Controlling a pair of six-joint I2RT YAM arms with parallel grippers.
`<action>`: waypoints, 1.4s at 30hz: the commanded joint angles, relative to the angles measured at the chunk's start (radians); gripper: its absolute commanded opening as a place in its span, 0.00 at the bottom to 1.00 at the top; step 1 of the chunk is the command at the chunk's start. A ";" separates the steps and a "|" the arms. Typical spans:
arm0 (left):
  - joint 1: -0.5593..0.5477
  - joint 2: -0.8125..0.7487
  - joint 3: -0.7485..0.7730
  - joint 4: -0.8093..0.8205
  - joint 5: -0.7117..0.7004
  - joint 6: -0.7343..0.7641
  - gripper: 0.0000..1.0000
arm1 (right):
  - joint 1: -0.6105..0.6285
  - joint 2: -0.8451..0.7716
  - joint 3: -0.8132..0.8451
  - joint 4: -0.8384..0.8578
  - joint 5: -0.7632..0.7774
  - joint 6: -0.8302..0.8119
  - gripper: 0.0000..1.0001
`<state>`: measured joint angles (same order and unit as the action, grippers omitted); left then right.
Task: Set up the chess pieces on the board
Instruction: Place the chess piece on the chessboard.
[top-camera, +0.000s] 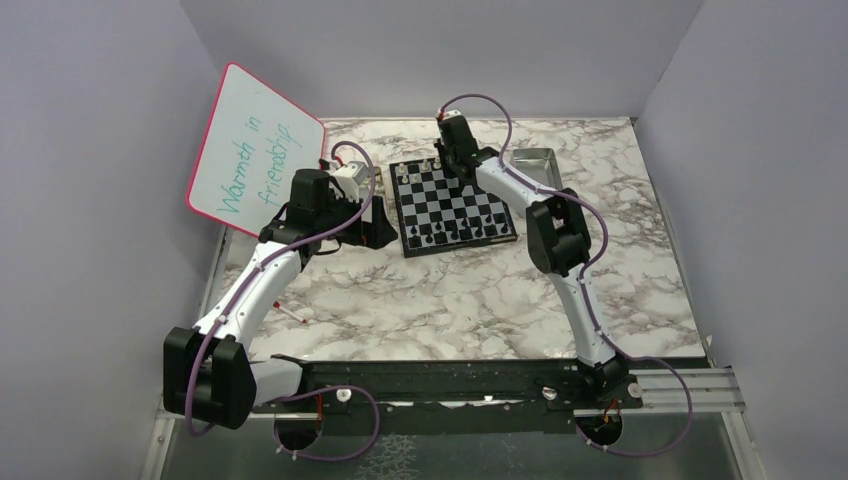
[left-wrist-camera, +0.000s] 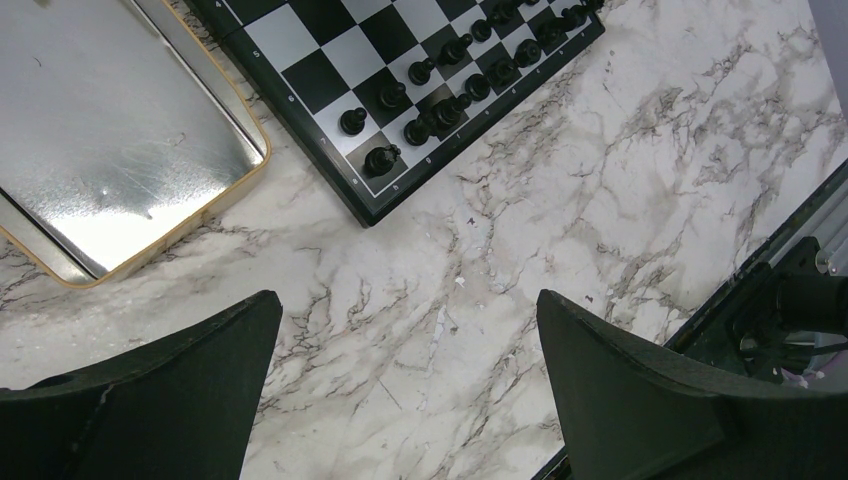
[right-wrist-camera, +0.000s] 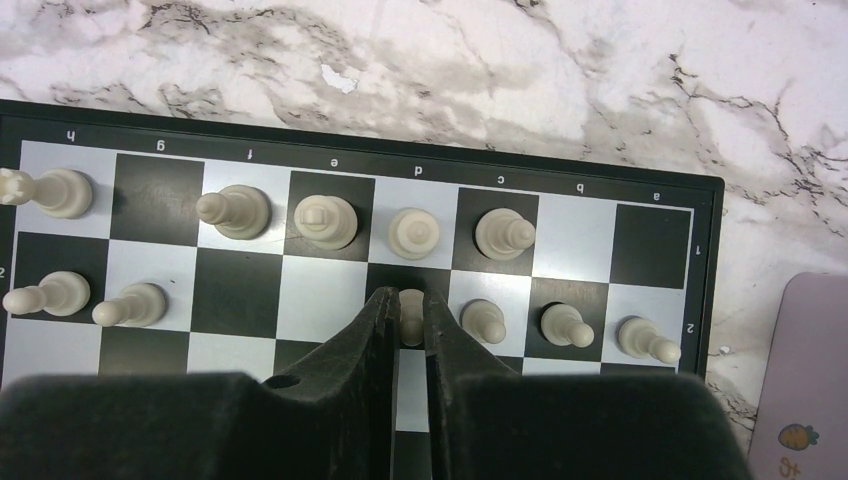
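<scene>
right claw (right-wrist-camera: 410, 300): apparently pinching white pawn (right-wrist-camera: 411, 320) | left claw (left-wrist-camera: 407, 300): spread wide

One board (right-wrist-camera: 325, 295) bearing eleven pale pieces (right-wrist-camera: 325, 220), two metal trays (left-wrist-camera: 110, 130), one whiteboard (top-camera: 255, 150).

Bright, even light, soft faint shadows, dull glare on the metal tray (left-wrist-camera: 110, 150), wrist views sharp
</scene>
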<state>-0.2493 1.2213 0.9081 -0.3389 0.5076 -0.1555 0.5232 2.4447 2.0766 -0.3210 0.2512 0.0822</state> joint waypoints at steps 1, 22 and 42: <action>-0.002 -0.025 -0.005 0.005 -0.005 0.014 0.99 | -0.004 0.010 0.025 -0.036 -0.019 0.020 0.18; -0.003 -0.026 -0.006 0.005 -0.001 0.014 0.99 | -0.005 -0.014 0.027 -0.040 -0.037 0.037 0.17; -0.002 -0.029 -0.006 0.005 0.002 0.014 0.99 | -0.004 0.005 0.054 -0.061 -0.031 0.045 0.26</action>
<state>-0.2493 1.2209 0.9077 -0.3389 0.5076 -0.1555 0.5217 2.4447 2.0884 -0.3550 0.2298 0.1158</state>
